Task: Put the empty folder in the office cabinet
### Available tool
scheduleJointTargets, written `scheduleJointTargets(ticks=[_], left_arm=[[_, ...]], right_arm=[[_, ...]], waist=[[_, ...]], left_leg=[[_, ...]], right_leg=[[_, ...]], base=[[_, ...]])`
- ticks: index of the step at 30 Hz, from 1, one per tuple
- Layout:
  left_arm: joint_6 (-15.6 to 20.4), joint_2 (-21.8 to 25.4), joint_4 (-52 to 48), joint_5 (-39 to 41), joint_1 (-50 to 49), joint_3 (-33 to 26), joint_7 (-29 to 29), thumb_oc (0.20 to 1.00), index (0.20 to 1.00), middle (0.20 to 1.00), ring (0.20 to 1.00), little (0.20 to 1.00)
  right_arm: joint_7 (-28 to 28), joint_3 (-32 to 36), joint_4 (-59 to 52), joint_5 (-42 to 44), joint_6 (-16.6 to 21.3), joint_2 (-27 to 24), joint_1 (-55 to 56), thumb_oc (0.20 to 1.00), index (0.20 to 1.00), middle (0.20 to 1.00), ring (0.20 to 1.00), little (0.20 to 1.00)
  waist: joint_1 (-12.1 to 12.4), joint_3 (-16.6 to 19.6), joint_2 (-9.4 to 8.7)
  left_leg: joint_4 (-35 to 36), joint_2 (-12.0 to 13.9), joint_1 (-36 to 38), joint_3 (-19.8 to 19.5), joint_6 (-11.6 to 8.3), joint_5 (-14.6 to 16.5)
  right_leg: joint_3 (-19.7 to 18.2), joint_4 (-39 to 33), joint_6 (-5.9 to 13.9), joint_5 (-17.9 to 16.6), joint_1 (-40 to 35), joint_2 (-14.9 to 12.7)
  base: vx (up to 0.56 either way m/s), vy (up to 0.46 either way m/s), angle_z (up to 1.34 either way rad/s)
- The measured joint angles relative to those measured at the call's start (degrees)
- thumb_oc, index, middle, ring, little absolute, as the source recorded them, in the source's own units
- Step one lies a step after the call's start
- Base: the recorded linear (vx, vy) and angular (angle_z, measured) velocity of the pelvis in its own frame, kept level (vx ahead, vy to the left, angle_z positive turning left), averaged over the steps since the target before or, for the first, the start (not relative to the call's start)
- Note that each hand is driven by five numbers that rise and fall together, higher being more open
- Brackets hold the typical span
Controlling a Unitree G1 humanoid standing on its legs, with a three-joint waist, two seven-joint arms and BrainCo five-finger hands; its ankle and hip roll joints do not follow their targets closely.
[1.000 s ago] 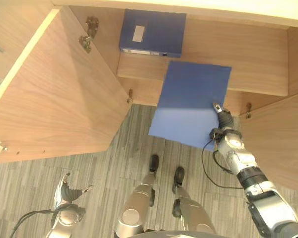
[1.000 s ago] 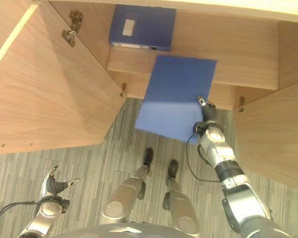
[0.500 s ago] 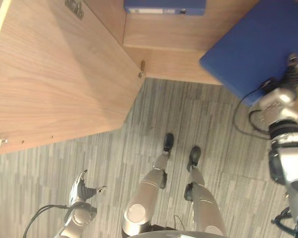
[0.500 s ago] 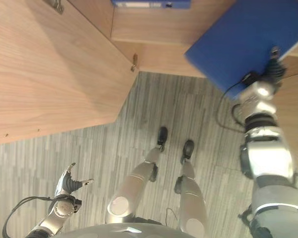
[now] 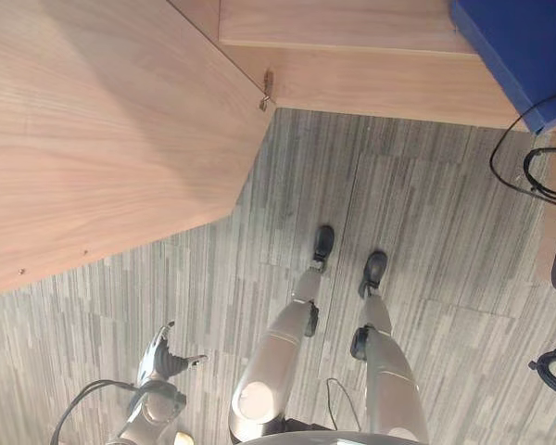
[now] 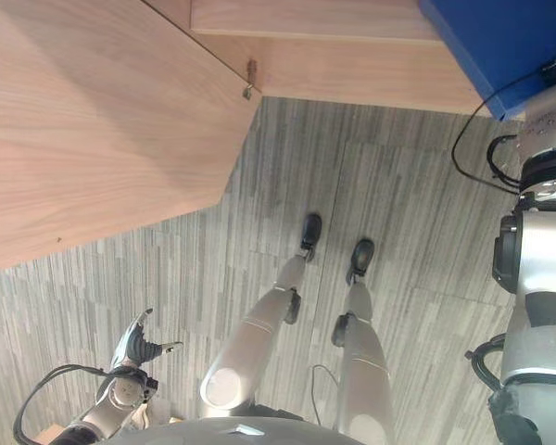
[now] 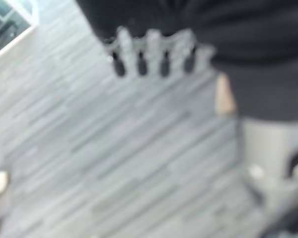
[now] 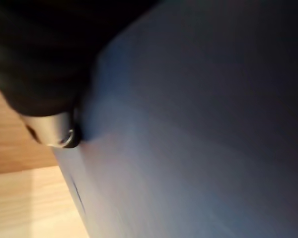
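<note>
The blue folder (image 5: 528,46) shows as one corner at the top right, over the front edge of the wooden cabinet (image 5: 352,37). In the right wrist view the folder (image 8: 213,124) lies flat against my right hand (image 8: 52,130), whose thumb presses on its cover and holds it. My right forearm rises along the right side toward the folder. My left hand (image 5: 162,357) hangs low at the lower left above the floor, with its fingers (image 7: 154,49) straight and nothing in them.
The cabinet's open left door (image 5: 102,139) swings out over the grey striped carpet (image 5: 426,232), with its hinge (image 5: 267,91) at the cabinet's front edge. Open carpet lies between the door and my right arm.
The whole picture has shifted down, so the second folder has left it at the top. The blue folder and my right hand now sit farther right. The left hand hangs as before.
</note>
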State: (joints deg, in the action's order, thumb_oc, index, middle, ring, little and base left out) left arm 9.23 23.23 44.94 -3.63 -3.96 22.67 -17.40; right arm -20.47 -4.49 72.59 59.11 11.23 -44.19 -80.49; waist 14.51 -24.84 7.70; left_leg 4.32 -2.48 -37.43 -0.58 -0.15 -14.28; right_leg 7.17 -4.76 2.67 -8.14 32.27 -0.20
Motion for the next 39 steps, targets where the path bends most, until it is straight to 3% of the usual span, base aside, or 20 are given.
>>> scheduleJointTargets(ticks=[7,15,26,31,39], left_arm=[[0.1,0.0,-0.2,0.0,2.2,0.3,-1.2,1.0,1.0,1.0,1.0,1.0],[0.8,0.0,-0.6,0.1,2.6,0.5,-2.4,1.0,1.0,1.0,1.0,1.0],[1.9,0.1,-1.0,0.1,2.6,2.0,-4.5,1.0,1.0,1.0,1.0,1.0],[2.2,0.2,-3.2,0.1,2.6,2.0,-4.8,1.0,1.0,1.0,1.0,1.0],[2.4,0.8,-9.0,1.0,3.5,0.0,-4.9,1.0,1.0,1.0,1.0,1.0]], right_arm=[[-5.4,0.6,1.7,4.2,2.5,-3.0,-11.1,0.2,0.2,0.2,0.2,0.2],[-7.7,-8.9,1.4,5.0,2.8,-8.6,-24.5,0.2,0.2,0.2,0.2,0.2],[-10.6,-9.9,0.1,5.1,4.6,-9.1,-25.3,0.2,0.2,0.2,0.2,0.2],[-11.7,-7.2,-1.0,5.2,6.5,-9.1,-25.0,0.2,0.2,0.2,0.2,0.2],[-10.3,-3.9,-3.8,10.4,9.0,-10.0,-24.2,0.2,0.2,0.2,0.2,0.2]], waist=[[0.3,0.1,-0.02],[1.0,0.1,-0.14],[1.7,2.0,-1.77],[1.8,2.0,-1.75],[3.8,2.4,-1.77]], left_leg=[[-0.8,-0.1,-3.8,-1.1,0.01,0.0],[-1.9,-0.1,-10.4,-3.0,-0.1,-1.0],[-2.8,-1.8,-19.2,-3.7,-0.2,-2.0],[-2.6,-2.9,-19.9,-4.6,-0.01,-2.2],[-2.6,-4.1,-20.1,-6.1,-1.28,-2.0]], right_leg=[[0.7,0.8,-0.06,0.1,3.6,0.0],[1.5,6.3,0.31,1.6,11.9,-0.4],[1.8,18.1,1.28,6.0,25.6,-2.8],[2.3,20.4,3.0,7.9,27.0,-4.3],[3.1,22.0,3.88,9.8,27.6,-5.7]], base=[[0.04,0.011,0.04],[0.01,-0.001,0.02],[0.0,0.001,0.03],[0.03,-0.007,0.1],[0.03,-0.01,0.09]])
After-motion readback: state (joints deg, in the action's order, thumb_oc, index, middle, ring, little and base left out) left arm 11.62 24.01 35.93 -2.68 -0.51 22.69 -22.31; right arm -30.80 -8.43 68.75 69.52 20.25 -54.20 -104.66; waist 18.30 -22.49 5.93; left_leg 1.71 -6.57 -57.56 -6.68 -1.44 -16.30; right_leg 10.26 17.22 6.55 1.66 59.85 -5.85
